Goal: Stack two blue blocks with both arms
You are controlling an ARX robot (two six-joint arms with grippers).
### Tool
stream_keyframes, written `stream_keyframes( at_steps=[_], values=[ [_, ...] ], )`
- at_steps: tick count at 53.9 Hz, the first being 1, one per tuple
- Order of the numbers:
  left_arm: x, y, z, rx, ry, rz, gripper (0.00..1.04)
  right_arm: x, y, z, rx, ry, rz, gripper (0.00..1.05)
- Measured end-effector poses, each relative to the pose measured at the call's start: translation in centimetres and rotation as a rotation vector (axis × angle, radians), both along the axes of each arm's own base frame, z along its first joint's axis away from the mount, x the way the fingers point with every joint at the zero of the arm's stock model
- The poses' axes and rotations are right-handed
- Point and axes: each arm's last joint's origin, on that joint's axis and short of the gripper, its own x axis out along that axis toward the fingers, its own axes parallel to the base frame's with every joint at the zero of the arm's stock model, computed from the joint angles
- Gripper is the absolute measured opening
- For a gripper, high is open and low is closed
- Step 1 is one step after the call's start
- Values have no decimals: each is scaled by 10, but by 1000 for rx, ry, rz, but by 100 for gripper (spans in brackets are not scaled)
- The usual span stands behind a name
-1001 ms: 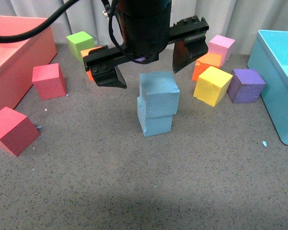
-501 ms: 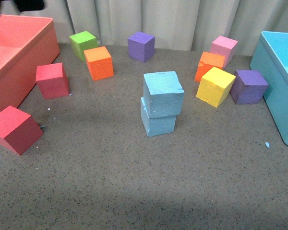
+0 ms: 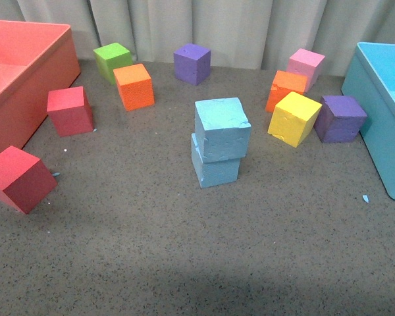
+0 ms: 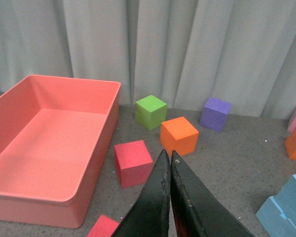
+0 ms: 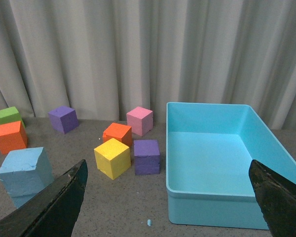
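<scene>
Our left end effector [image 4: 170, 163] is pressed closed and empty, our right end effector [image 5: 167, 197] spread wide, empty; at centre frame the upper blue block [image 3: 222, 128] sits skewed atop the lower blue block [image 3: 215, 169], so stacking looks done

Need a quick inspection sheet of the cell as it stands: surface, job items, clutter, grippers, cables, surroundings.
Surface: grey speckled mat, a few small foam crumbs.
Job's things: upper blue block sits on the lower blue block, twisted and overhanging slightly; nothing touches the stack.
Clutter: loose cubes around it: two red, two orange, two purple, green, yellow, pink. Red bin on the left, blue bin on the right, both look empty.
Grippers: left gripper jaws shut, empty; right gripper jaws wide open, empty. Neither shows in the front view.
Cables: nothing seen.
Surroundings: pale curtain behind.
</scene>
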Motion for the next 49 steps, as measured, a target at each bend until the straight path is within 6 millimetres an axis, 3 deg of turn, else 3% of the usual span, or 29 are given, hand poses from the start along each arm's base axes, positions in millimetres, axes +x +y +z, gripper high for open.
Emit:
stream_keyframes(
  at_steps=[30, 49],
  values=[
    [-48, 29, 1, 2, -1, -4, 4, 0, 0, 0, 0, 0, -1, 95],
    [-64, 30, 8, 2, -24, -2, 4, 0, 0, 0, 0, 0, -1, 95]
  ],
)
